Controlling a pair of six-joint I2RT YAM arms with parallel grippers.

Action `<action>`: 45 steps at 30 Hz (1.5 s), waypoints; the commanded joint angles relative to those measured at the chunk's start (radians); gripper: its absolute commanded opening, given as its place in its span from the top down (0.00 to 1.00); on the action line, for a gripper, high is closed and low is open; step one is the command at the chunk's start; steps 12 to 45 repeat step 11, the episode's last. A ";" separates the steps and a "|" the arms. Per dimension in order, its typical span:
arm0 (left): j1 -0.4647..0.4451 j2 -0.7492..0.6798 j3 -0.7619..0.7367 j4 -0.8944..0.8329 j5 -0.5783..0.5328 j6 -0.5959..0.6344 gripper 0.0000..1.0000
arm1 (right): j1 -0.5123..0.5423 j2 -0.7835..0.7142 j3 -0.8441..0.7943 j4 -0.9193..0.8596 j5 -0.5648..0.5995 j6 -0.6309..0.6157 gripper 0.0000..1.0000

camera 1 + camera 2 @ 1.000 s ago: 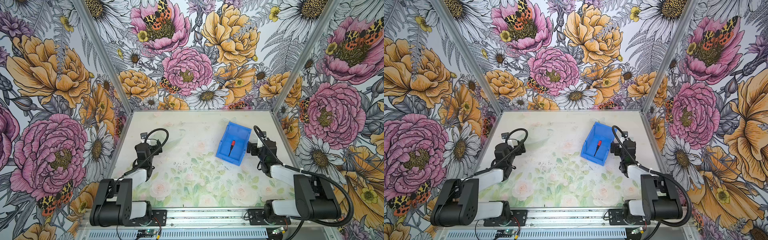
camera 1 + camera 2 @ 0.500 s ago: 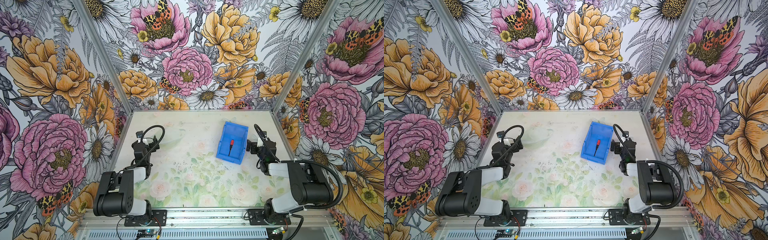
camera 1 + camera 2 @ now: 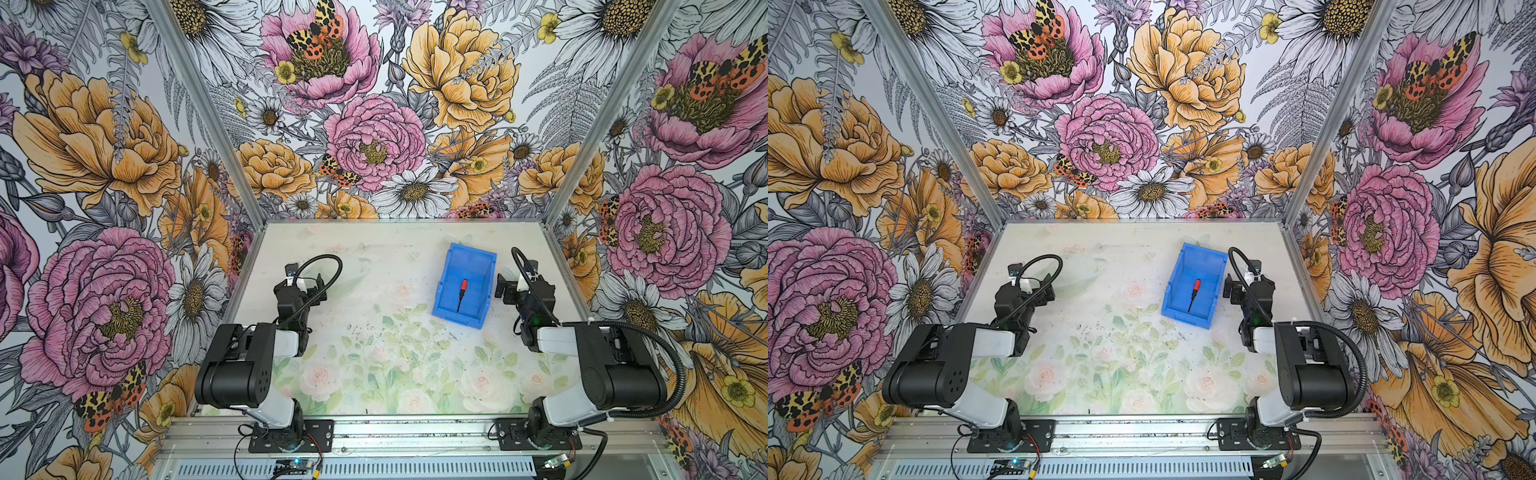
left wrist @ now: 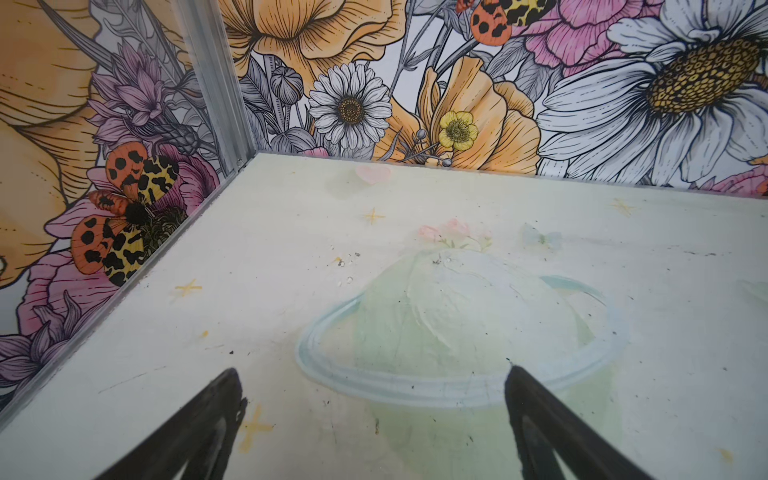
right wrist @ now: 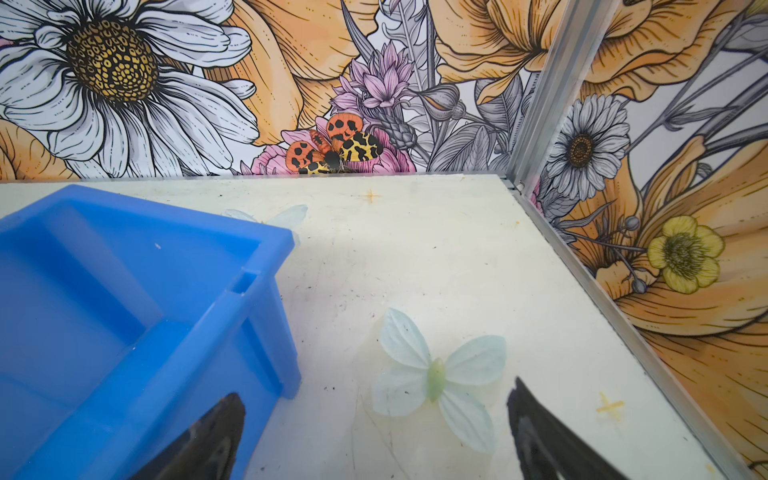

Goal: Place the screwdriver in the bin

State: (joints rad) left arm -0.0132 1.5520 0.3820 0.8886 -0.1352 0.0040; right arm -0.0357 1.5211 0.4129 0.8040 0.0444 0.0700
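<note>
Since the earlier pictures, the big parts of both arms have shifted a little. The bin has been turned a little, with the screwdriver in it. On the table, the blue bin is seen toward the right side. The left gripper is held wide open over bare table, with nothing in it. The right gripper is held wide open too, just beside the bin, and it is empty. The small red screwdriver is lying flat inside the bin. The job looks done. Next, it seems the arms only need to be put to rest.
</note>
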 commanded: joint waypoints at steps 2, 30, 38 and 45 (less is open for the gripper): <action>-0.029 -0.003 -0.023 0.082 -0.050 0.035 0.01 | 0.011 0.014 -0.009 0.034 0.024 0.009 0.01; 0.021 -0.004 -0.003 0.042 0.072 0.015 0.01 | 0.012 0.013 -0.011 0.036 0.024 0.009 0.00; 0.021 -0.004 -0.003 0.042 0.072 0.015 0.01 | 0.012 0.013 -0.011 0.036 0.024 0.009 0.00; 0.021 -0.004 -0.003 0.042 0.072 0.015 0.01 | 0.012 0.013 -0.011 0.036 0.024 0.009 0.00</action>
